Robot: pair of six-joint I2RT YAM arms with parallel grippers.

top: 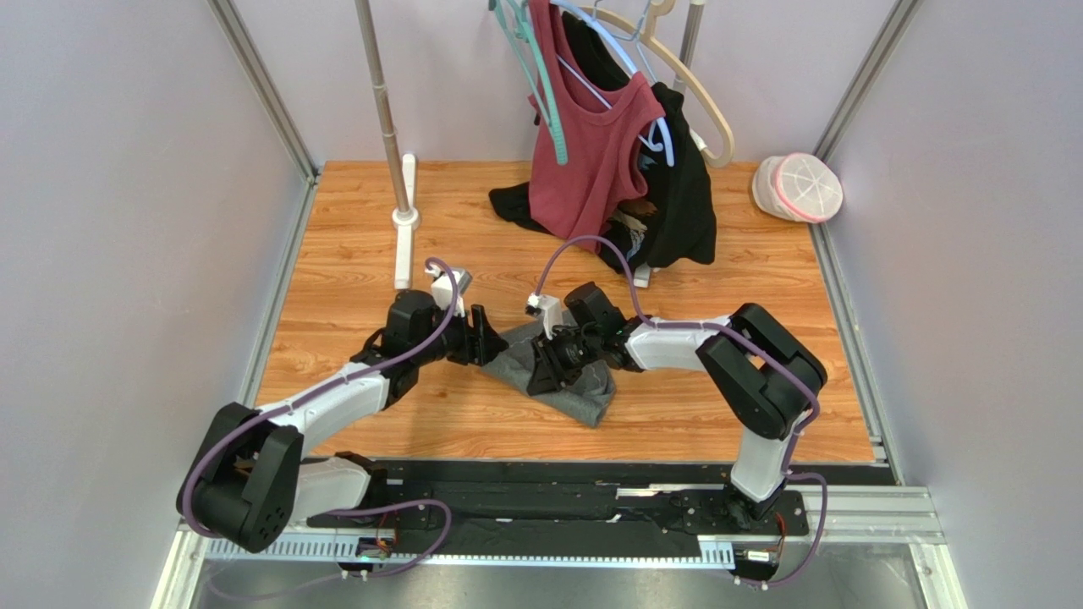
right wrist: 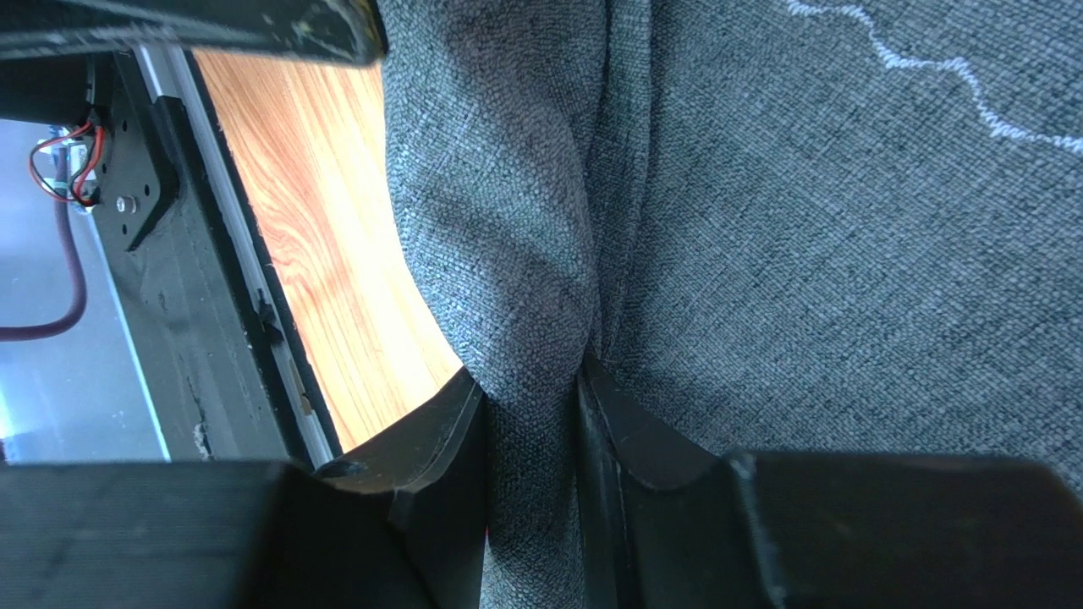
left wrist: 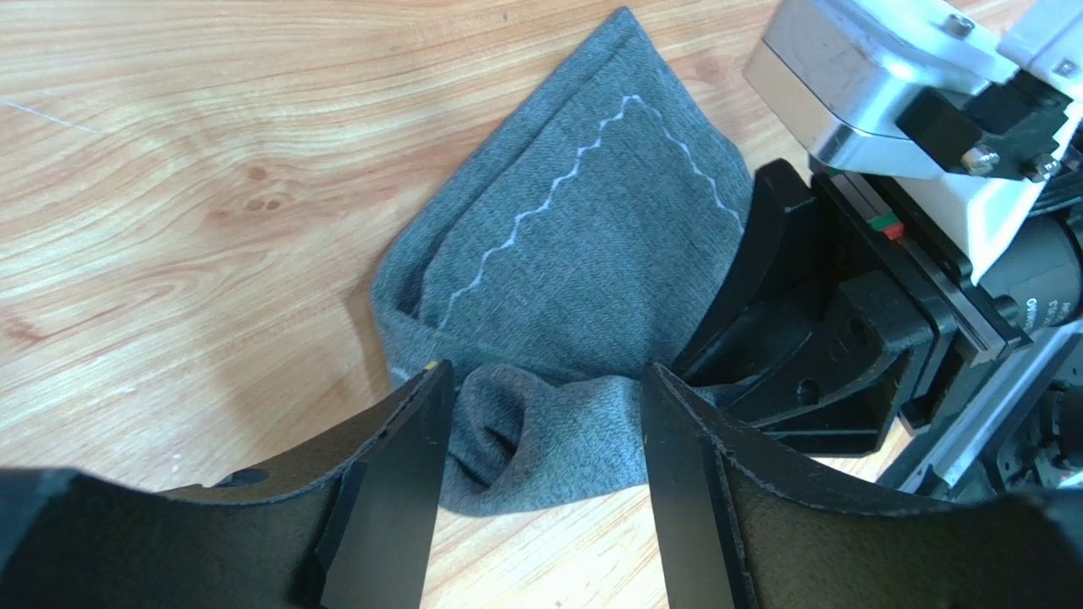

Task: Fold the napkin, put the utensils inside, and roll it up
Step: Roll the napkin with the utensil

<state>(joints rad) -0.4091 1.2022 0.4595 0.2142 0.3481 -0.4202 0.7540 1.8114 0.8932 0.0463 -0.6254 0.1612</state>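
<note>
The napkin (top: 575,385), dark grey with a pale zigzag stitch, lies bunched and partly rolled on the wooden table between both arms. In the left wrist view its rolled end (left wrist: 547,432) sits between the tips of my left gripper (left wrist: 544,393), whose jaws stand apart around it. My left gripper (top: 490,343) reaches the cloth from the left. My right gripper (right wrist: 534,381) is shut on a thick fold of the napkin (right wrist: 814,216), and it presses down on the cloth's middle (top: 559,362) from the right. The utensils are hidden.
A maroon top (top: 591,140) and a black garment (top: 680,190) hang on hangers from a rack at the back, their hems on the table. A rack post (top: 404,209) stands back left. A white lidded container (top: 798,188) sits back right. A black rail (top: 547,508) runs along the near edge.
</note>
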